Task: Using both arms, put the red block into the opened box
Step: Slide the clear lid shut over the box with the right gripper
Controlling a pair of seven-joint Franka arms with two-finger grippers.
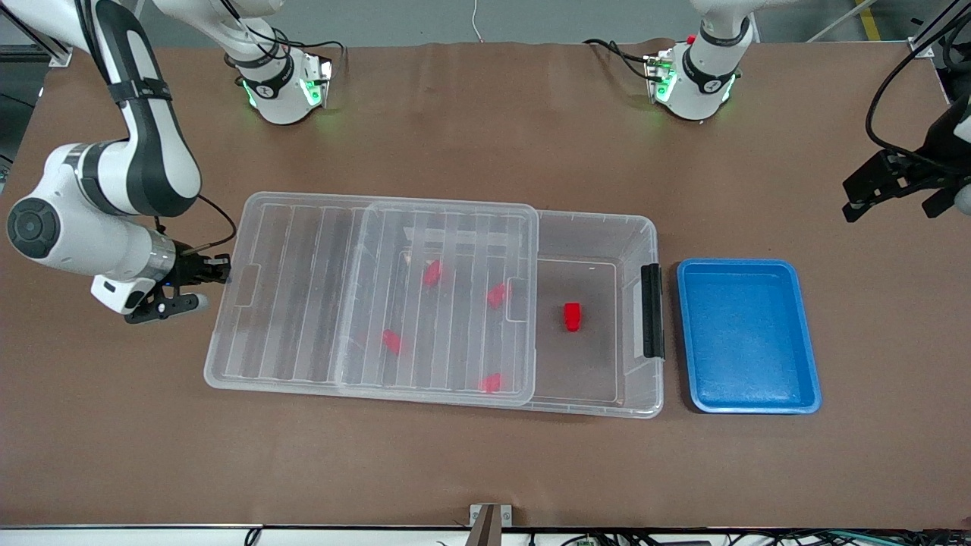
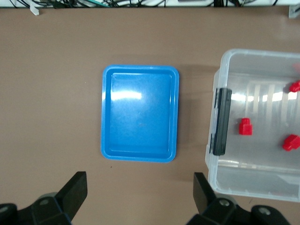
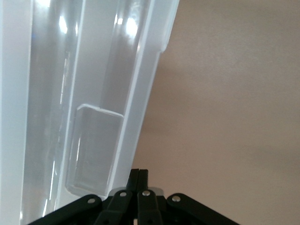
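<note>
The clear box (image 1: pixel 636 227) lies mid-table. Its ribbed lid (image 1: pixel 303 303) is slid toward the right arm's end, leaving the black-handle (image 1: pixel 652 311) end uncovered. One red block (image 1: pixel 572 316) lies on the open floor of the box, also seen in the left wrist view (image 2: pixel 245 126). Several more red blocks, four of them (image 1: pixel 432 273), show through the lid. My right gripper (image 1: pixel 220 271) (image 3: pixel 139 172) is pinched shut on the lid's rim (image 3: pixel 140 93) at the short edge. My left gripper (image 1: pixel 891 203) (image 2: pixel 140 187) hangs open and empty over bare table, by the blue tray.
A blue tray (image 1: pixel 747 263) (image 2: pixel 139 69) sits empty beside the box's handle end, toward the left arm's end. Both arm bases (image 1: pixel 281 83) (image 1: pixel 694 76) stand along the table edge farthest from the front camera.
</note>
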